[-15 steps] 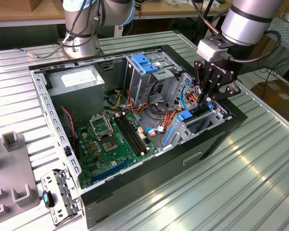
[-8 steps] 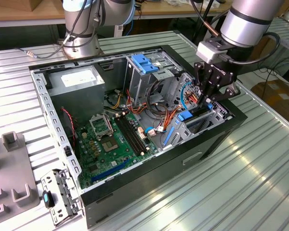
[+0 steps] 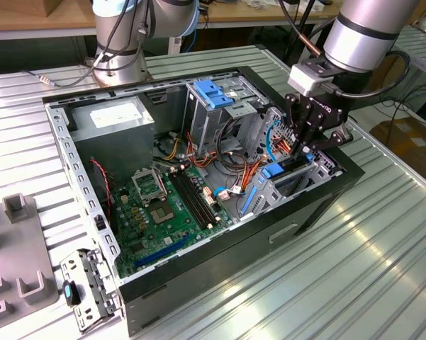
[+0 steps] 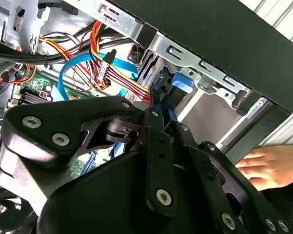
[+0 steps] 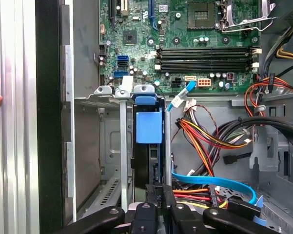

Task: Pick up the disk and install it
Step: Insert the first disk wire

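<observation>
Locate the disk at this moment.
The disk stands on edge in the drive bay at the computer case's front corner, on the exterior view's right, gripped by the gripper beside the cable bundle.

The disk [image 5: 148, 146] stands on edge in the case's metal bay [image 5: 112, 146], its blue tab up, beside the motherboard [image 5: 185, 44].

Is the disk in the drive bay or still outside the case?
In the bay: the disk stands on edge between the metal bay walls, claw at its end.
</observation>
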`<action>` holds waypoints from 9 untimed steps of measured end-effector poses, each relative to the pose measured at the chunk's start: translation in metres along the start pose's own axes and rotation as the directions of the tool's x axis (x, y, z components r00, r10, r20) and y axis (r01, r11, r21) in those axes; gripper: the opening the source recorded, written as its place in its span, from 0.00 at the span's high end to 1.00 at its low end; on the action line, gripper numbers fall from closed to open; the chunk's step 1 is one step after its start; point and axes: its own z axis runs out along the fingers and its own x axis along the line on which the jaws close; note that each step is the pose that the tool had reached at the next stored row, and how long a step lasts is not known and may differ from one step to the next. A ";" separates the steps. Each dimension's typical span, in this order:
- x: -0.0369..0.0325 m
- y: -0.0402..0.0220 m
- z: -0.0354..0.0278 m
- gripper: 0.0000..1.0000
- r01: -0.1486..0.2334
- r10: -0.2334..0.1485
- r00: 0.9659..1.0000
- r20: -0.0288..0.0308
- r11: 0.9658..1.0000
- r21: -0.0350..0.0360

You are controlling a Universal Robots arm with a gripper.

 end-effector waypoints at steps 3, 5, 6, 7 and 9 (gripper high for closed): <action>0.0001 0.0000 0.0001 0.83 0.000 0.000 1.000 0.000 1.000 0.000; 0.0001 0.0000 0.0001 0.83 0.000 0.000 1.000 0.000 1.000 0.000; 0.0001 0.0000 0.0004 0.83 0.000 0.000 1.000 0.001 1.000 0.000; 0.0002 0.0000 0.0003 0.82 0.000 0.000 1.000 0.001 1.000 0.000; 0.0003 0.0000 -0.0031 0.75 0.000 0.000 1.000 0.000 1.000 0.000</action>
